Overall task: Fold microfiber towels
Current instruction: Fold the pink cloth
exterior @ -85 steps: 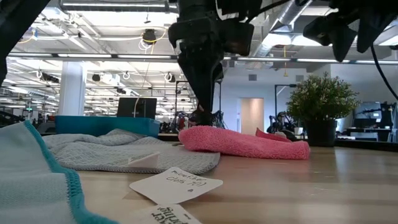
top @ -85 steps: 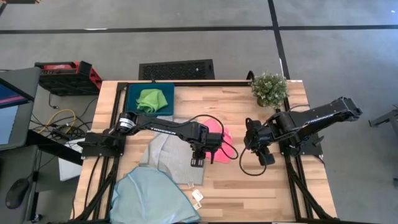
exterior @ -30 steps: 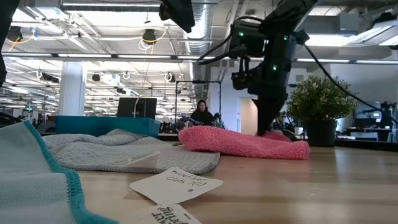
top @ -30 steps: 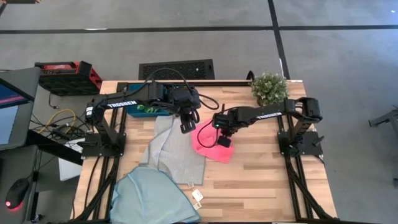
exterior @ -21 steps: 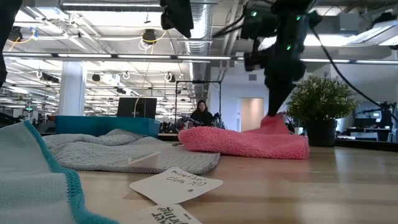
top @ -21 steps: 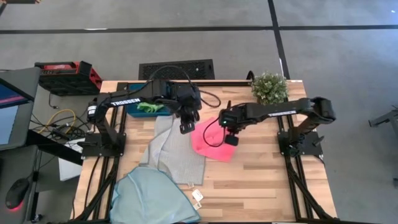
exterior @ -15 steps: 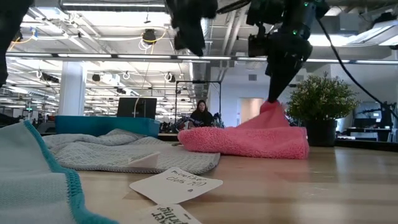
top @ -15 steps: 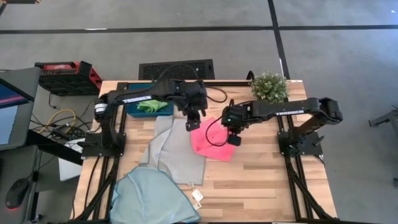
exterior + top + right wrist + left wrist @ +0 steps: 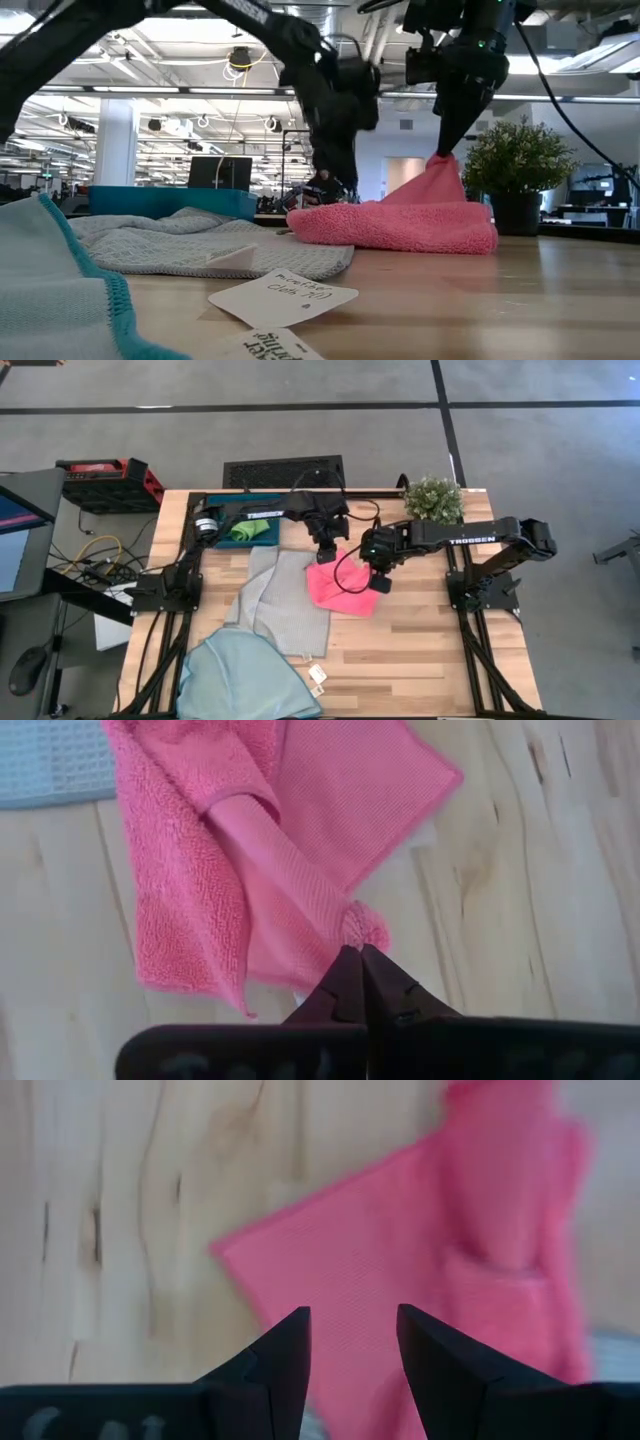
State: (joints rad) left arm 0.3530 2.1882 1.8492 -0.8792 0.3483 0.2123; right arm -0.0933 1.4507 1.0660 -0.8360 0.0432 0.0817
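Left gripper hovers over the pink towel, fingers spread and empty, above that cloth's corner nearest the bench's far edge. The pink towel lies mid-bench, its long axis slanting from far-left to near-right. Over on the right, the right gripper has its fingers clamped tight on the towel's right edge, tenting it off the wood. Both arms are close; the right alone has cloth.
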